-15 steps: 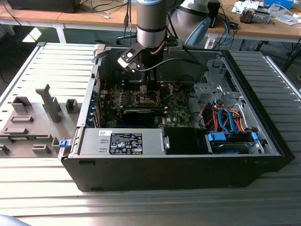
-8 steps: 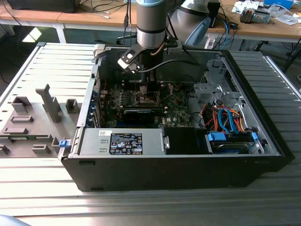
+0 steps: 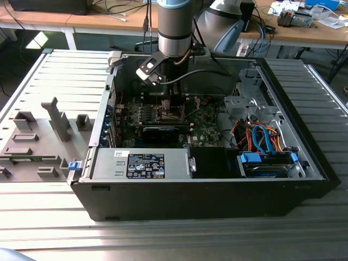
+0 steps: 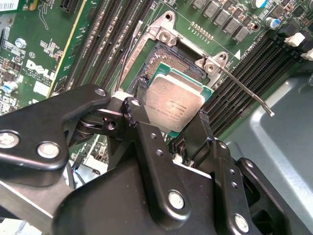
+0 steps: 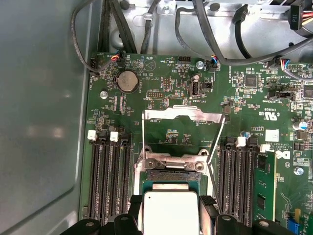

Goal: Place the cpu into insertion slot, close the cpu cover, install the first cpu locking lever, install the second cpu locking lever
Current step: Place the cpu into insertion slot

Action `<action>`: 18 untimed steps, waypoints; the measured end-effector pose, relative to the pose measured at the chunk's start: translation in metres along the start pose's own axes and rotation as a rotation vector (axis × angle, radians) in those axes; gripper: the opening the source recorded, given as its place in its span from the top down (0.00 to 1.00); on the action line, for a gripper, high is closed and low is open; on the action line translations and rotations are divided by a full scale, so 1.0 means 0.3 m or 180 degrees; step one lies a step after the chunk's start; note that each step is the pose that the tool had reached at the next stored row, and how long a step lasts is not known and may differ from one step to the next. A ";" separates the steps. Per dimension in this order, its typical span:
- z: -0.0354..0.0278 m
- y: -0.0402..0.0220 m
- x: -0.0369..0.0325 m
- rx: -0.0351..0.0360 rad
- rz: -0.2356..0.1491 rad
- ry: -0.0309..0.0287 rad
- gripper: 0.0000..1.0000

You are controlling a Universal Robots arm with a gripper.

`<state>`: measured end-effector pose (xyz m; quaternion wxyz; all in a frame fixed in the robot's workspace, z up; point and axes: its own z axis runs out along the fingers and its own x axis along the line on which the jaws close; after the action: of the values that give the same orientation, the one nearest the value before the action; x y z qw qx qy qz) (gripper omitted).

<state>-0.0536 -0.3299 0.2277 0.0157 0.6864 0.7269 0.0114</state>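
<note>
**Chip held over the open socket; nothing is closed or latched yet.**

The open computer case (image 3: 190,201) lies on the ribbed metal table (image 3: 54,70), and the arm (image 3: 174,27) reaches down into it over the green board (image 5: 244,112). By my reading the first step is in hand. The gripper (image 4: 168,115) has its two black fingers (image 4: 205,129) clamped on opposite edges of the chip (image 4: 176,100). The chip hangs partly over the socket (image 4: 164,61) and looks tilted rather than seated (whether a corner touches, I cannot tell). The cover (image 5: 183,113) stands swung up and the thin levers (image 4: 244,90) hang free, so three steps remain. Rows of memory slots (image 5: 110,181) flank the socket closely on both sides, while the loose cables (image 3: 261,138) lie well apart.
</note>
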 end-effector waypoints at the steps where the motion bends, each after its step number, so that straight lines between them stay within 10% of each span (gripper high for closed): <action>1: 0.001 0.000 0.000 0.0000 0.0000 0.0000 0.46; 18: 0.013 -0.001 0.000 0.0000 0.0000 -0.0004 0.46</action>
<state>-0.0536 -0.3299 0.2237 0.0161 0.6864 0.7269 0.0110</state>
